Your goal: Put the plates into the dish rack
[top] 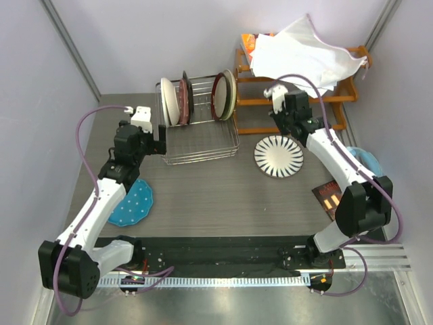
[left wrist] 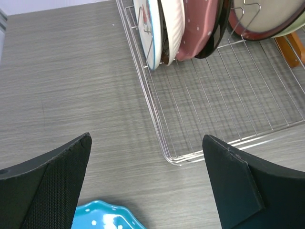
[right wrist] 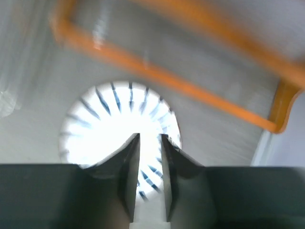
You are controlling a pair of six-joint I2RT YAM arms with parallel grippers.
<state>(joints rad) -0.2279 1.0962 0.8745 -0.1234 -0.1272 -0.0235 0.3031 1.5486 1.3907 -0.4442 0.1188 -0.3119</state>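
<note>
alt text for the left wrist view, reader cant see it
A silver wire dish rack sits on a grey table, with several plates standing upright at its far end. Nearer, the left gripper hangs with black jaws wide open and empty, and a blue dotted plate peeks in at the bottom edge.

Dish rack (top: 203, 143): plate cluster (top: 174, 101) fills its rear-left corner, plate pair (top: 225, 95) its rear-right. Slots between them open; front half of grid bare. Orange shelf rack (top: 252, 103) stands close off its right side; striped plate (top: 279, 156) lies flat off its front-right.
</note>
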